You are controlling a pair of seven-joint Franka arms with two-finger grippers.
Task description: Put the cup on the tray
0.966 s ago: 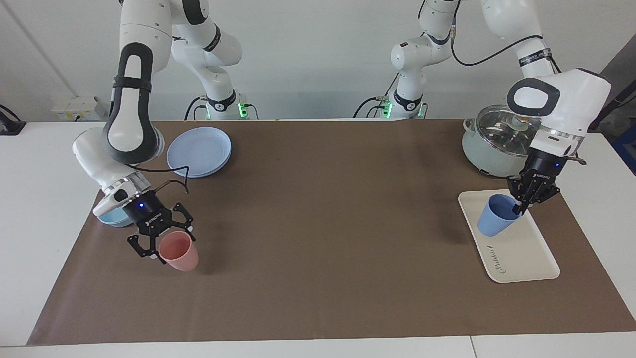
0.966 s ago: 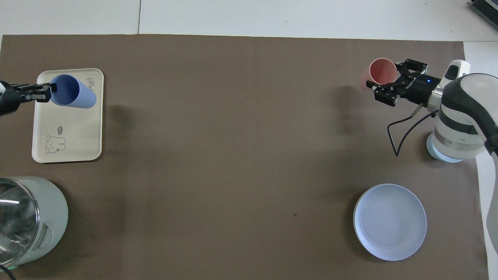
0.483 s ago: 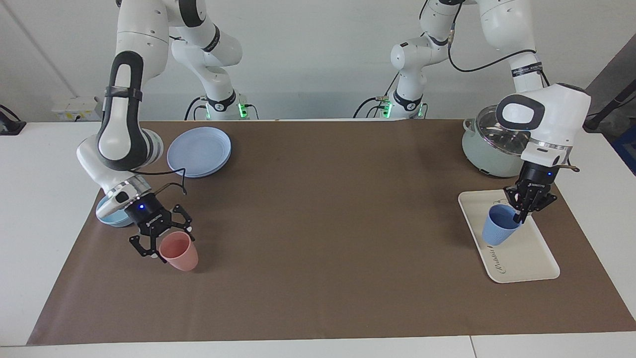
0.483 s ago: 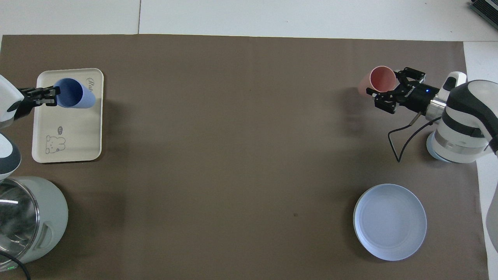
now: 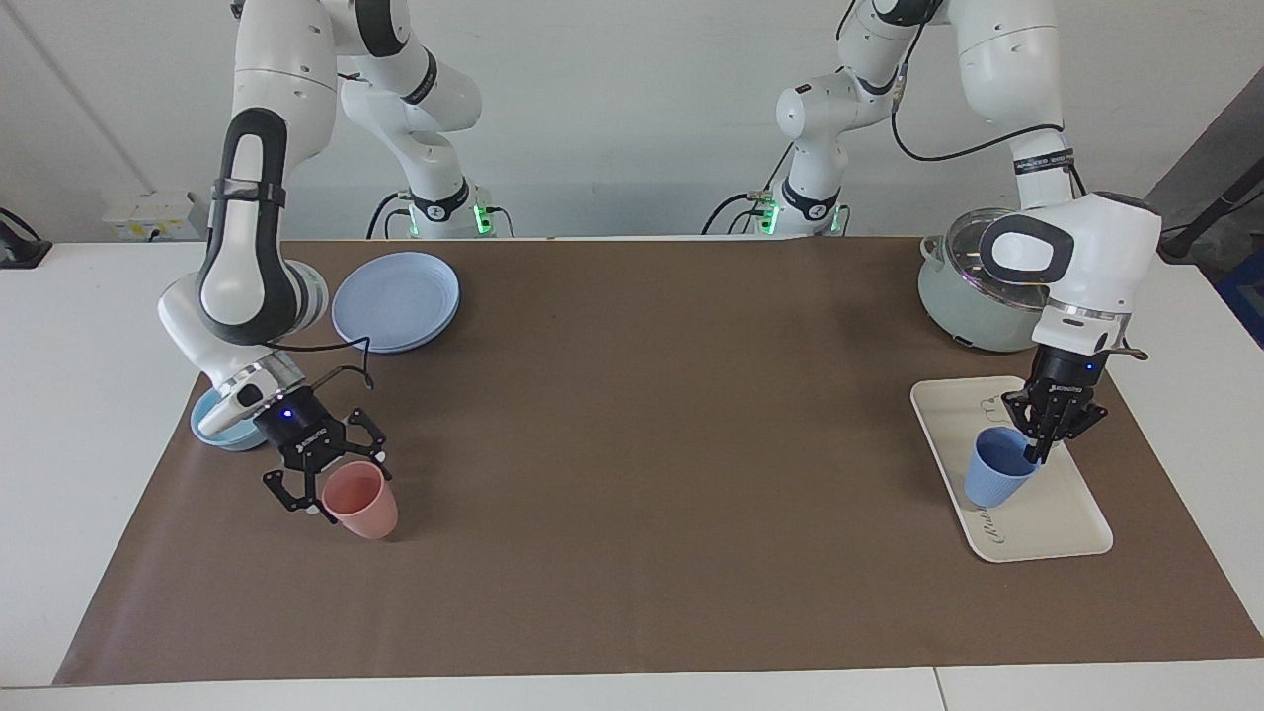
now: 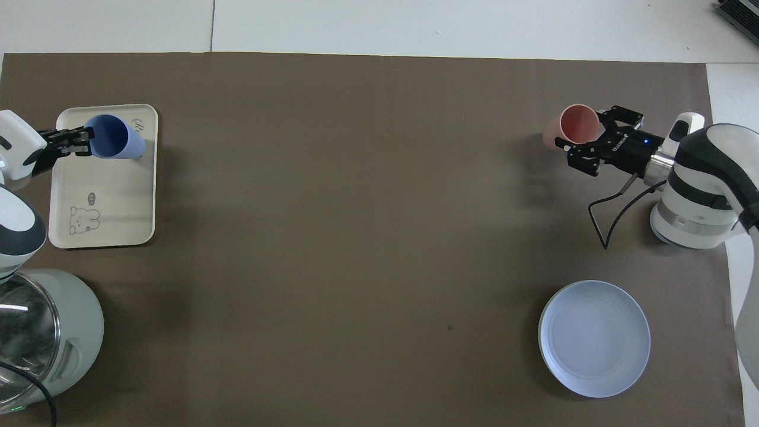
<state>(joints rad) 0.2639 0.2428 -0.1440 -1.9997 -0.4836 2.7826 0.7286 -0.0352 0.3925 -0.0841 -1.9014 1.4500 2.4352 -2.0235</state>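
The left gripper point(image 5: 1045, 427) had the cup point(image 5: 997, 467) pinched by its rim, one finger inside the mouth and one outside, closed tight on that thin wall. The cup hung a touch tilted over the tray point(image 5: 1062, 523), at the part of the tray farther from the robots, close by the script lettering. Whether its base was already touching the tray, I couldn't tell from where I stood. In the overhead view the cup point(image 6: 114, 137) sat over the tray's point(image 6: 107, 213) end farthest from the robots, well apart from the bear drawing.

That cup looked like light, stiff plastic, tapered and smooth, so a rim pinch seemed a fair hold. My guess was it could swing or slip a little in such a narrow grip, and it would tip easily if let go while leaning. Setting it flat before opening seemed the thing to watch.

At the right arm's end of the table, the right gripper point(image 5: 321, 481) was spread wide around the pink cup point(image 5: 363, 500), fingers either side of the rim and holding it tilted above the table. A pot point(image 5: 963, 296) stood near the tray, nearer to the robots, and a plate point(image 5: 395, 301) lay at the right arm's end.
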